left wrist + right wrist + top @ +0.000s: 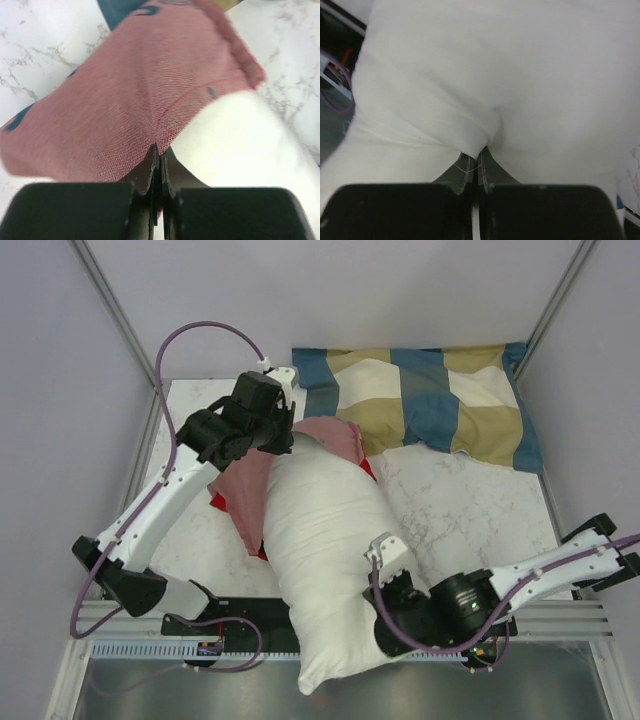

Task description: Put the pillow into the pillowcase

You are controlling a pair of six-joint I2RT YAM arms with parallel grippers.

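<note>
Left end effector [159, 152]: jaws pinched tight on a fold of the pillowcase [150, 90], which it holds with the dull pink side facing the wrist camera and a few dark blue marks showing. Right end effector [476, 157]: jaws narrow, closed on a small tuck of the pillow [510, 75]; white fabric fills nearly all of that wrist view. From the top view, the pillow lies lengthwise down the middle of the worktop [470, 510], and its near end overhangs the near edge between the two arm bases. The right arm grips it low on its right flank. The pillowcase is bunched at the pillow's far left end, with pink fabric draped over that end. I cannot tell how far the pillow sits inside. Slivers of the red printed side show along the pillow's left side and at its far right. A checked cloth [420, 400] lies at the far right of the worktop, just beside the bunched case.
</note>
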